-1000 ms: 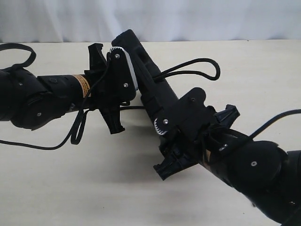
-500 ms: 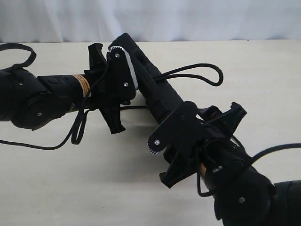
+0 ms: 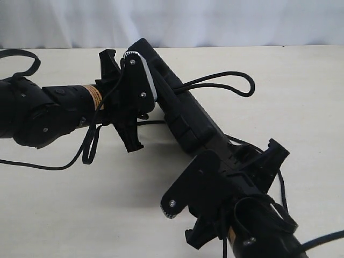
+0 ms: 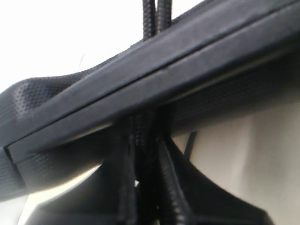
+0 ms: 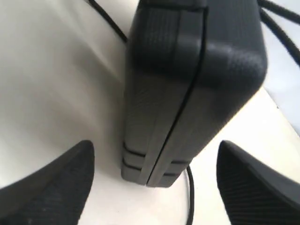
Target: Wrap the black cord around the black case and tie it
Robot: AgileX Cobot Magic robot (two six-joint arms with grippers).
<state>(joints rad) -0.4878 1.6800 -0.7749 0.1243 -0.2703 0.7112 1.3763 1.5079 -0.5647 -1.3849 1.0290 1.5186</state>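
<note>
The black case (image 3: 177,102) stands on its long edge, running diagonally across the table. My left gripper (image 3: 153,105) sits at its far half, shut on the doubled black cord (image 4: 154,14). The cord runs over the case's edge (image 4: 187,70) and down between the fingers (image 4: 173,187). A loop of cord (image 3: 236,80) lies on the table behind the case. My right gripper (image 3: 220,158) is open just off the case's near end (image 5: 187,70). Its fingers (image 5: 51,187) stand wide apart with nothing between them, and a thin black line (image 5: 190,197) lies on the table beside that end.
The beige table (image 3: 301,107) ends at a white backdrop (image 3: 215,21). Smooth black cables curl off the left arm (image 3: 21,56) and trail across the table at the left (image 3: 54,166). The right arm fills the lower right corner (image 3: 269,231).
My right gripper has drawn back off the case's near end, toward the front of the exterior view. The case, the cord loop and the left gripper have stayed put.
</note>
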